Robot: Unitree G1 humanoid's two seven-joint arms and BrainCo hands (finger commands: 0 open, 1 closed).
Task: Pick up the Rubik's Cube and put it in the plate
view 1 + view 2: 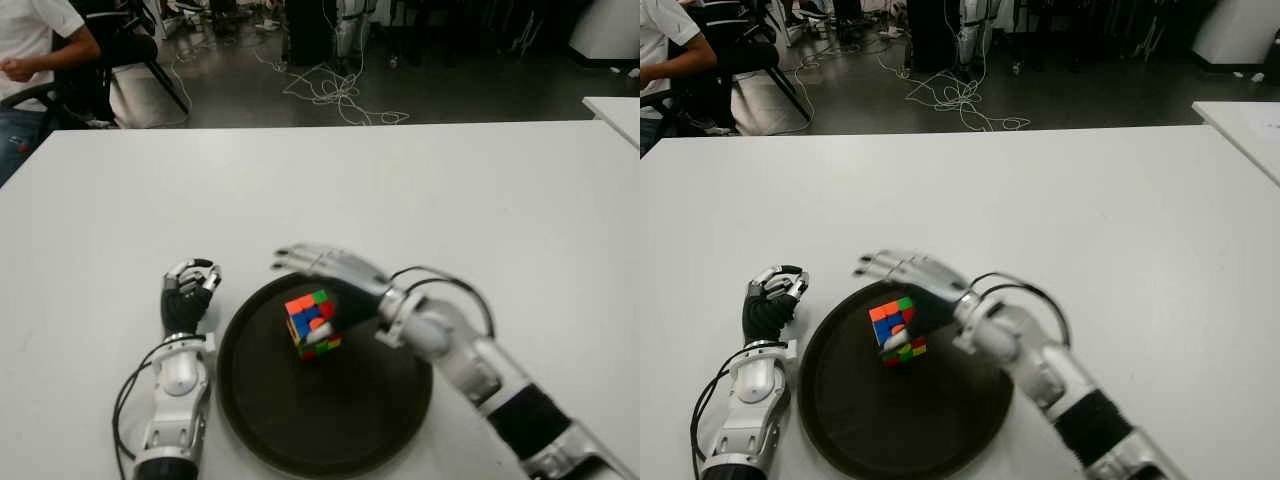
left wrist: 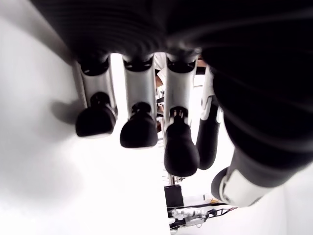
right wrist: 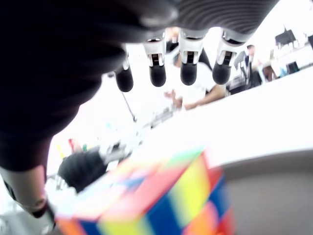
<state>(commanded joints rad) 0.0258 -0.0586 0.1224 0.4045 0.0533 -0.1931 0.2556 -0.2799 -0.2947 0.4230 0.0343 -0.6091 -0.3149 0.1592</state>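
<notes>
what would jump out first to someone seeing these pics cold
The bright Rubik's Cube draws the eye, resting on the dark round plate near the table's front edge. The right hand is right beside it, fingers extended, with none visibly closed around it. The left hand shows curled just left of the plate.

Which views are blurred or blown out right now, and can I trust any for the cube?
Right wrist view: Rubik's Cube smeared, background overexposed. Left wrist view: table glares white behind the left hand. Eye views: right hand fingertips slightly motion-blurred, but the cube on the dark plate reads clearly.
</notes>
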